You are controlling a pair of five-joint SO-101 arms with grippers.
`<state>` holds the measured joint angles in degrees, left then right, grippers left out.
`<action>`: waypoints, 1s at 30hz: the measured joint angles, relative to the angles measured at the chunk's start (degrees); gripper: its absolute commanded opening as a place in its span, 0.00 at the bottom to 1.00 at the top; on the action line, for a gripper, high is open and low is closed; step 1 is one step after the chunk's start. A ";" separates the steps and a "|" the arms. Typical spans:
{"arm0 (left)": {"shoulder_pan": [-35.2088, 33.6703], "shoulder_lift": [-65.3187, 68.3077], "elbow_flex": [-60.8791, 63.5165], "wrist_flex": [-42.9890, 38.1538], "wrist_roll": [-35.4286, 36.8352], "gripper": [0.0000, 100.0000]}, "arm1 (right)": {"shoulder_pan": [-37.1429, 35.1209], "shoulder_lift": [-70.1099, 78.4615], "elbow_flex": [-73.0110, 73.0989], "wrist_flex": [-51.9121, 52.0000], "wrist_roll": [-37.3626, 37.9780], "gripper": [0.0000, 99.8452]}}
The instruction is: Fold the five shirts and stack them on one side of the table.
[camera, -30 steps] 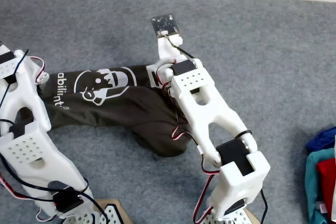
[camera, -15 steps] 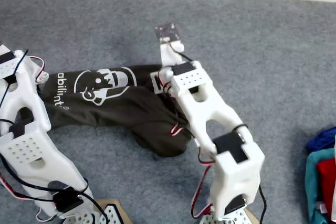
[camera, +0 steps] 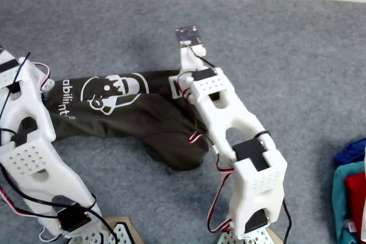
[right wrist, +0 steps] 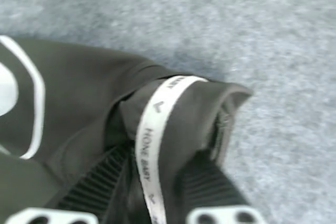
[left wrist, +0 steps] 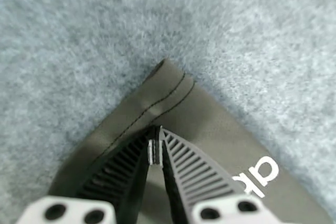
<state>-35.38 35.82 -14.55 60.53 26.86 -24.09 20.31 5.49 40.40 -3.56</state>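
Observation:
A dark olive shirt (camera: 131, 115) with a white printed figure lies bunched across the grey table, between the two arms. My left gripper (left wrist: 156, 148) is shut on the shirt's stitched hem corner (left wrist: 163, 85) at its left end; from above that gripper (camera: 44, 92) sits at the shirt's left edge. At the shirt's right end my right gripper (right wrist: 157, 174) is closing on the collar with its white printed neck tape (right wrist: 157, 124). From above the collar end (camera: 174, 84) shows just beside the right arm's wrist.
A pile of blue, teal and red shirts (camera: 351, 192) lies at the table's right edge. Bare grey cloth (camera: 286, 44) stretches behind and to the right of the arms. The arm bases (camera: 103, 230) stand at the near edge.
The right arm has come down a little. The left arm has barely moved.

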 measured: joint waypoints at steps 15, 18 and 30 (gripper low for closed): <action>0.88 2.37 -0.35 -7.30 0.18 0.01 | 4.84 2.73 -5.10 -10.99 0.00 0.01; 0.88 2.55 -0.35 -9.85 1.05 0.01 | 5.27 7.03 -8.18 -13.80 0.00 0.01; 0.88 3.08 -0.26 -22.07 11.16 0.01 | 8.53 25.49 -29.19 -14.33 0.00 0.01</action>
<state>-34.51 38.90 -14.81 38.46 38.02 -15.56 45.80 -23.69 26.07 -3.56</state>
